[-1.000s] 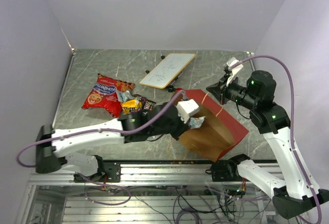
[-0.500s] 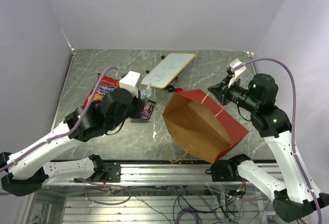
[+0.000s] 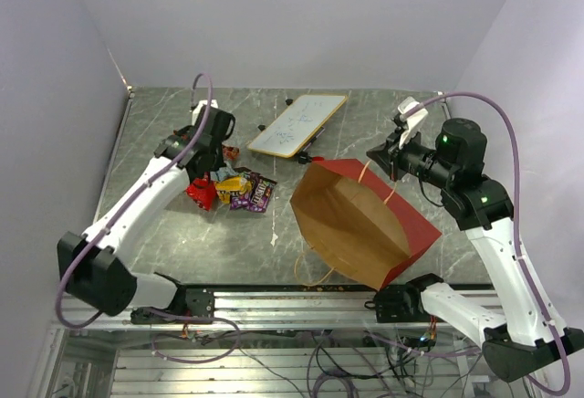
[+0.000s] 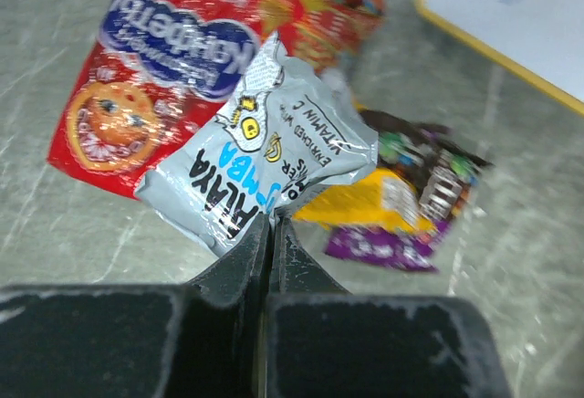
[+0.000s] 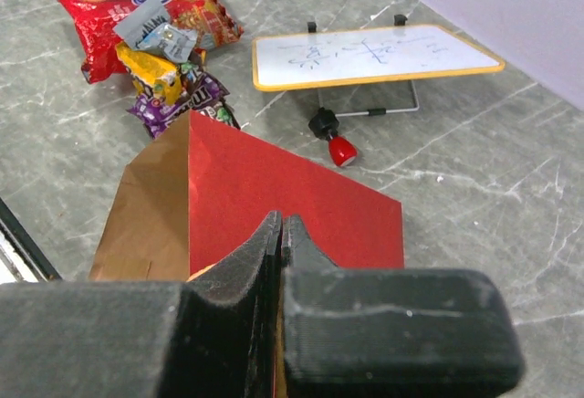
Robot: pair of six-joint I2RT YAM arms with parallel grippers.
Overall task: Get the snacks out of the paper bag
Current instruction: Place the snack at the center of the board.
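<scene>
Swung away from the paper bag [image 3: 351, 225] since a second ago, the left gripper [image 4: 271, 225] is now hanging over the left of the table [image 3: 164, 106], pinching the blue packet [image 4: 265, 151]
Chip bag [image 4: 137, 88], yellow packet [image 4: 356, 202], brown packet [image 4: 429, 174] and purple packet [image 4: 379, 245] are lying just beneath it, well apart from the paper bag; the right gripper [image 5: 281, 226] is sitting pressed together just over the bag's red side, and I cannot tell whether the cord [image 3: 368, 175] is between its jaws

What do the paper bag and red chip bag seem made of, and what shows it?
The paper bag is probably stiff paper: matte brown kraft inside, red outside, sharply creased. The red chip bag is likely thin plastic film: glossy and crinkled, with glare spots.
</scene>
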